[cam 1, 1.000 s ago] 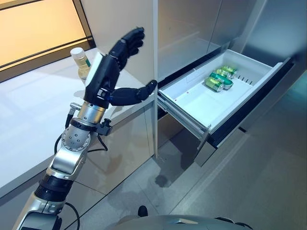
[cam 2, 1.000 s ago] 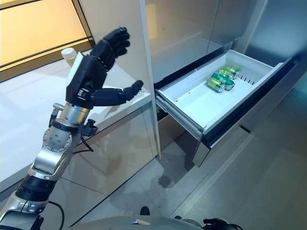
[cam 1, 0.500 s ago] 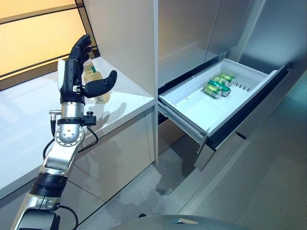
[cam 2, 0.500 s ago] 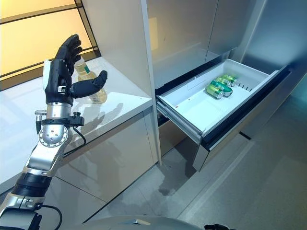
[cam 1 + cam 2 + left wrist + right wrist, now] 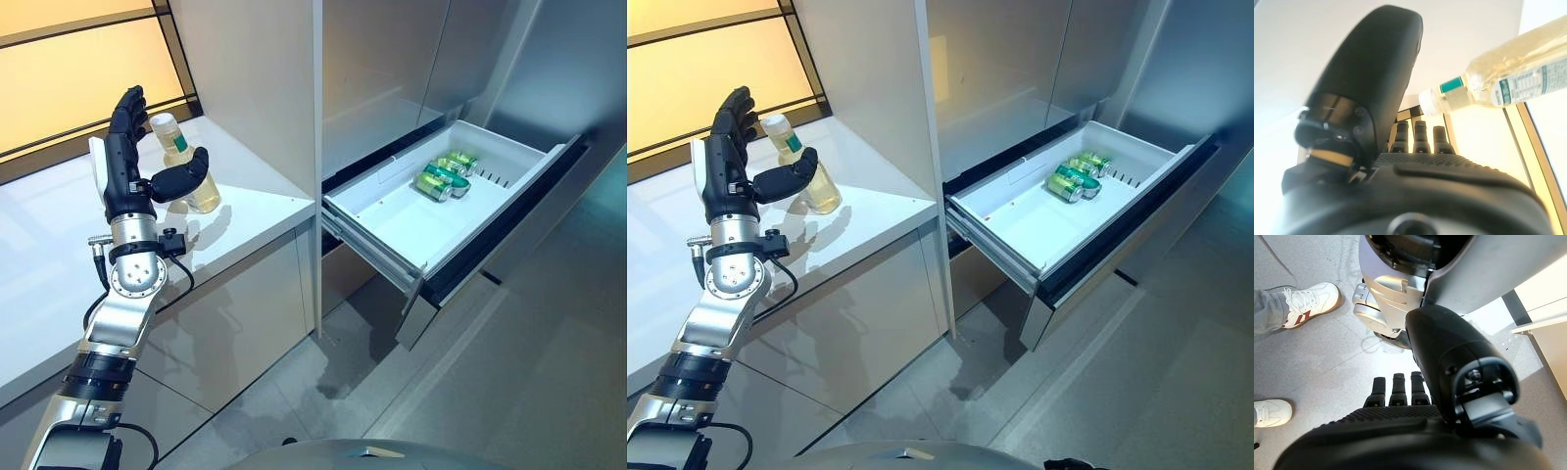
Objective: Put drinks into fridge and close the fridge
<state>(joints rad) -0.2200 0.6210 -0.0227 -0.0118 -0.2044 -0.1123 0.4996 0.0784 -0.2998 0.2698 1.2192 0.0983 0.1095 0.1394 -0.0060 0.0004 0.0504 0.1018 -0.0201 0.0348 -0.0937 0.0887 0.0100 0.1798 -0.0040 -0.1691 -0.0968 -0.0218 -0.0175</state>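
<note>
A clear bottle (image 5: pixel 183 172) of yellowish drink with a white cap stands on the white counter (image 5: pixel 59 245) by the tall cabinet side. My left hand (image 5: pixel 127 171) is open beside it, fingers straight up on its left, thumb (image 5: pixel 181 181) reaching across its front. The bottle also shows in the left wrist view (image 5: pixel 1508 78), just past the thumb (image 5: pixel 1376 73). The white fridge drawer (image 5: pixel 387 215) stands pulled open at the right, with green cans (image 5: pixel 446 173) lying at its far end. My right hand (image 5: pixel 1415 396) is open, hanging low over the floor.
The tall grey cabinet wall (image 5: pixel 255 88) rises just to the right of the bottle. The open drawer's dark front (image 5: pixel 509 215) juts out over the grey floor. A person's white shoes (image 5: pixel 1303 301) stand on the floor near my right hand.
My left hand has swung left and back from near the cabinet edge to the bottle, fingers now upright beside it. The camera view has shifted a little.
</note>
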